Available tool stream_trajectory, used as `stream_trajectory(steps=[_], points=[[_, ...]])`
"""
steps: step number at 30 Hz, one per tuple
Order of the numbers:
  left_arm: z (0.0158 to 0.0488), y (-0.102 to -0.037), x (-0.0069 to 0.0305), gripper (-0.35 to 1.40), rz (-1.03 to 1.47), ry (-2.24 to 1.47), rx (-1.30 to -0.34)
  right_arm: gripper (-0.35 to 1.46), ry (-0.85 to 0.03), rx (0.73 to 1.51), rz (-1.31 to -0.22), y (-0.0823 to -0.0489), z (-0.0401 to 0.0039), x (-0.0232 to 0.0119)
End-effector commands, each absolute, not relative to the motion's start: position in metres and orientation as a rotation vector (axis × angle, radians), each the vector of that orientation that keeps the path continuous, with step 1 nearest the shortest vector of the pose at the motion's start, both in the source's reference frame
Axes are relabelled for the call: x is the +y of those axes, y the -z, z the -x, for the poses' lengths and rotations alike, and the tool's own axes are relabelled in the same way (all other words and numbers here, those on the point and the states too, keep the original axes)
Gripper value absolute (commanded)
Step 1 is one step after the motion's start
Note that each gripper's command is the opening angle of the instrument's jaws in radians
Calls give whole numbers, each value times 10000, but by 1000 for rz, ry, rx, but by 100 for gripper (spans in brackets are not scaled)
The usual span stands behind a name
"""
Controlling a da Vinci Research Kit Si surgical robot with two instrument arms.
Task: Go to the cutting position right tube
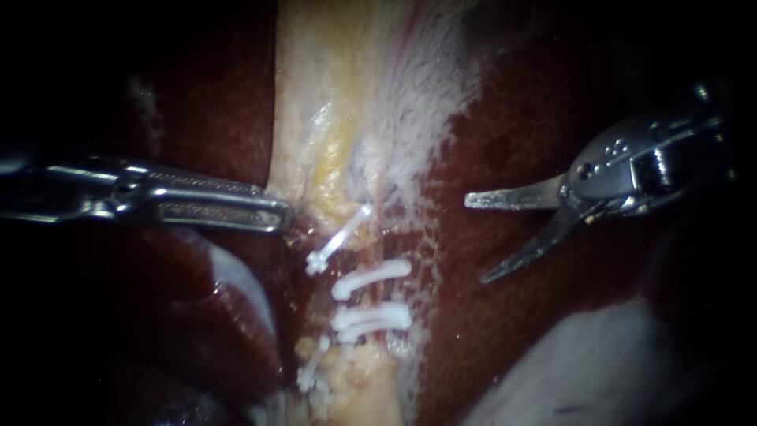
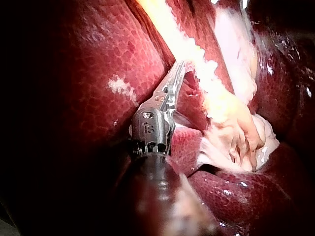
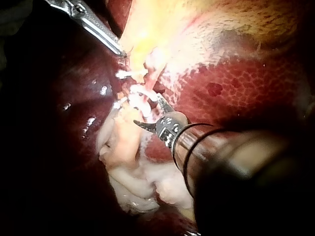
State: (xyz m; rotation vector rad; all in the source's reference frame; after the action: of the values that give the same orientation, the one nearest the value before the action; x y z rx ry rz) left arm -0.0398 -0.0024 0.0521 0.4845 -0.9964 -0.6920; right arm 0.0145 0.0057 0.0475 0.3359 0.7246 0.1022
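Filling the field, the liver [image 1: 489, 134] was noted, with the pale gallbladder [image 1: 339, 95] laid down its middle. The left instrument [image 1: 272, 214] was recorded with jaws closed on the gallbladder's lower edge. The right instrument [image 1: 474, 241] was held over liver, jaws apart and empty, well apart from the right tube [image 1: 381, 298], which was found under two white clips [image 1: 371, 278]. Approach was judged unfinished: the jaws were yet to be set astride the tube between those clips.

Clips [image 1: 371, 278] are white, gallbladder [image 1: 331, 95] pale yellow-cream, liver [image 1: 512, 134] mottled dark red, left instrument [image 1: 282, 213] and right instrument [image 1: 475, 241] steel-grey.
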Motion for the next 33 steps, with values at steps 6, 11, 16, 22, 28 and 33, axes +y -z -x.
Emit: stream_trajectory(steps=[6, 11, 16, 22, 28, 33], points=[[399, -514, -23, -35, -489, 693, -997, 144, -87, 730, -352, -485, -142, 49], [397, -488, -14, -35, -504, 704, -995, 144, -106, 703, -402, -512, -142, 33], [391, -452, -4, -35, -492, 697, -1021, 142, -166, 686, -491, -541, -145, 16], [389, -416, -1, -35, -478, 688, -1049, 135, -220, 665, -630, -573, -157, -5], [389, -394, -2, -35, -472, 686, -1062, 113, -253, 678, -739, -592, -178, -20], [389, -391, -2, -35, -469, 683, -1066, 103, -256, 687, -780, -602, -194, -25]])
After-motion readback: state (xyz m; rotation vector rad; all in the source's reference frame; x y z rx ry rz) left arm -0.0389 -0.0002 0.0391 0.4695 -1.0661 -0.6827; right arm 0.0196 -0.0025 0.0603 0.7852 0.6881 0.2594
